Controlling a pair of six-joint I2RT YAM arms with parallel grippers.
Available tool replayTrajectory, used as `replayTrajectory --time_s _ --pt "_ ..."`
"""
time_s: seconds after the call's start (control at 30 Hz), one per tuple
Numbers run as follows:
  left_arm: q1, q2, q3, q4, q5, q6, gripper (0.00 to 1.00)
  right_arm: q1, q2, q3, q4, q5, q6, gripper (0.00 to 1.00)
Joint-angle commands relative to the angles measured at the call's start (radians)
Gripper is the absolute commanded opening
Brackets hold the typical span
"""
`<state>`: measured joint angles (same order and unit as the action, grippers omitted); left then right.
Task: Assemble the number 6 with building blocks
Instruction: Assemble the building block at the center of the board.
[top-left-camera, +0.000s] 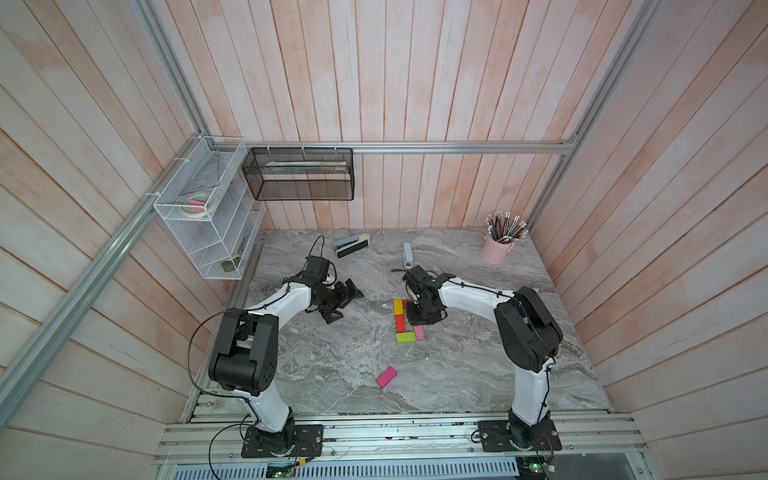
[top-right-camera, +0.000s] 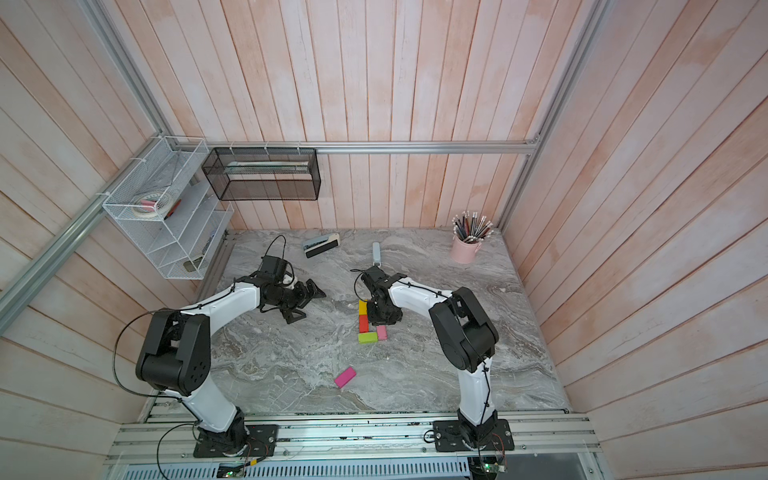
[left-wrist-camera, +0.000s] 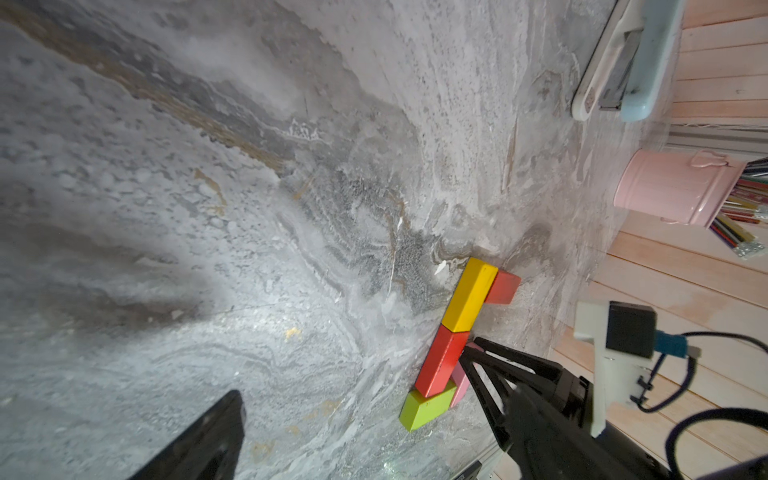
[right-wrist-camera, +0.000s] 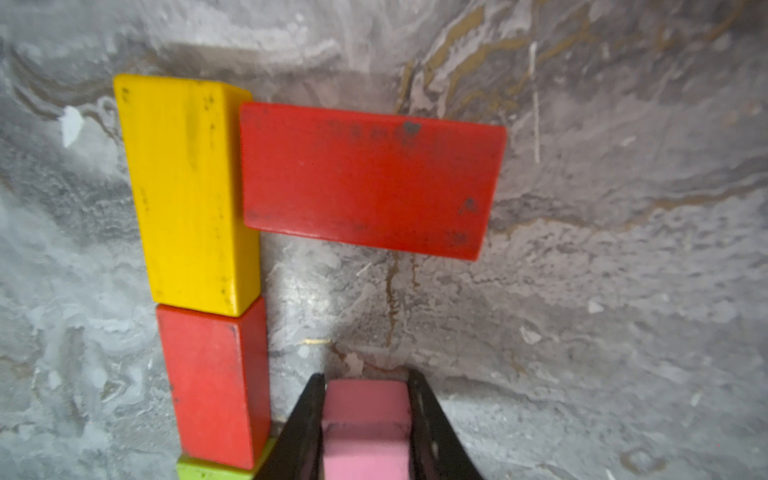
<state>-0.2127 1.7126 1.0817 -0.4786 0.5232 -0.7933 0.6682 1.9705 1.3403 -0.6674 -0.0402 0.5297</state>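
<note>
A column of building blocks lies mid-table: yellow (top-left-camera: 398, 306), red (top-left-camera: 401, 323) and lime green (top-left-camera: 405, 337) lying crosswise at its near end. A second red block (right-wrist-camera: 370, 178) lies crosswise against the yellow one's far end. My right gripper (right-wrist-camera: 365, 386) is shut on the light pink block (right-wrist-camera: 365, 419), which sits just right of the red column by the green block (top-right-camera: 368, 337). A magenta block (top-left-camera: 386, 376) lies alone nearer the front. My left gripper (top-left-camera: 344, 303) hovers open and empty to the left of the column.
A grey-white stapler (top-left-camera: 407, 254) and a board eraser (top-left-camera: 351, 245) lie near the back wall. A pink cup of pencils (top-left-camera: 498, 245) stands at the back right. A white wire rack (top-left-camera: 208, 216) and a black mesh basket (top-left-camera: 299, 174) hang on the walls.
</note>
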Motion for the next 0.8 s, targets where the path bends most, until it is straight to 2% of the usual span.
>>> replayTrajectory --time_s 0.0,0.3,0.43,0.53,0.77 --pt "-0.004 -0.028 -0.021 0.014 -0.005 0.003 1.00 0.012 0.050 -0.059 -0.087 0.026 0.013 0.29" --pt "-0.004 -0.041 -0.030 0.019 -0.008 0.000 1.00 0.017 0.058 -0.054 -0.105 0.046 0.020 0.34" --pt "-0.004 -0.045 -0.038 0.019 -0.009 -0.001 1.00 0.018 0.058 -0.057 -0.103 0.041 0.023 0.40" --pt "-0.004 -0.045 -0.040 0.021 -0.009 -0.001 1.00 0.017 0.058 -0.061 -0.100 0.039 0.027 0.51" --pt "-0.004 -0.048 -0.045 0.022 -0.011 -0.001 1.00 0.011 0.045 -0.060 -0.095 0.056 0.067 0.54"
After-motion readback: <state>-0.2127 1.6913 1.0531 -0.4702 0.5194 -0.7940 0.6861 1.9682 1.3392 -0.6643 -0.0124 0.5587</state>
